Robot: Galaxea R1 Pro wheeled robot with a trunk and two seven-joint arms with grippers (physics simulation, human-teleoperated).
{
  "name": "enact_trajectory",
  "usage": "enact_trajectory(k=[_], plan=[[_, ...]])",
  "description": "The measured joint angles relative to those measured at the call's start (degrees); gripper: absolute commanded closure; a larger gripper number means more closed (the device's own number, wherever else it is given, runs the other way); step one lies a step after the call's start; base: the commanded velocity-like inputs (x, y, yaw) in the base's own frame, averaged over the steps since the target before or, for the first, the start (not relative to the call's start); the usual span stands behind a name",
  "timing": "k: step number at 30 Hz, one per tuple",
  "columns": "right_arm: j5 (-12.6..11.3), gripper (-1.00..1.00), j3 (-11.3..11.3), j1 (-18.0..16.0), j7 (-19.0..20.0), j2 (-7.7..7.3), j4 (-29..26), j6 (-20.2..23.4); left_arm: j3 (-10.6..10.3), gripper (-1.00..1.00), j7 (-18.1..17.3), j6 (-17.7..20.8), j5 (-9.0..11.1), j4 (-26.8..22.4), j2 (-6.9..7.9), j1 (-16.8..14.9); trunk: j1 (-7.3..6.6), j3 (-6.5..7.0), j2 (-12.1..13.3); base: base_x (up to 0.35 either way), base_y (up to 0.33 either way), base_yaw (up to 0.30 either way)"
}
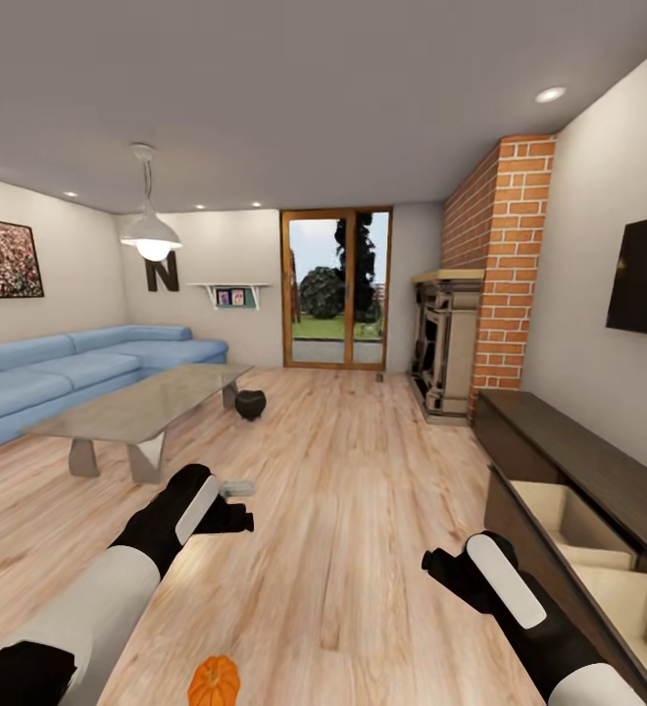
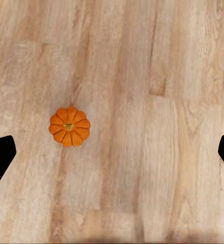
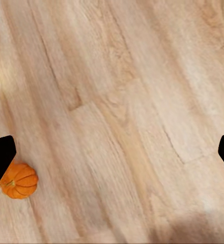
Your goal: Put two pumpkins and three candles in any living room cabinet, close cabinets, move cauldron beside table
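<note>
Pumpkin sits on the floor just below my arms, between them. Both my left gripper and right gripper hang spread wide, empty. Cauldron stands beside the coffee table; cabinet on my right has drawers pulled out.

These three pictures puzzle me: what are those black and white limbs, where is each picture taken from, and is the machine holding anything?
It is a simulated two-armed robot in a living room. The big picture comes from a camera on its head: you see its left gripper and right gripper stretched over the wooden floor. The other two come from cameras at each wrist, looking down past the fingers. Both grippers are open and empty. A small orange pumpkin lies on the floor near the robot; both wrist cameras see a pumpkin too. Farther off, a black cauldron sits by the coffee table, and the dark cabinet on the right stands open.
</note>
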Motion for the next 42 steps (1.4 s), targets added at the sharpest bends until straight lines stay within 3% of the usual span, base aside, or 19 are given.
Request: enact_trajectory(k=[21,42], plan=[[0.0,-1.0,0.01,-0.01,0.0,0.08,-0.05,0.0,0.0,-1.0,0.0,0.01,0.01,-0.1,0.02,0.03,0.0,-0.09,0.0,0.318,-0.009,-0.116],[-0.11,-1.0,0.09,-0.02,0.0,0.18,-0.07,0.08,0.0,-1.0,0.0,0.01,0.0,-0.02,0.02,0.03,0.02,-0.36,0.0,0.258,-0.166,0.018]])
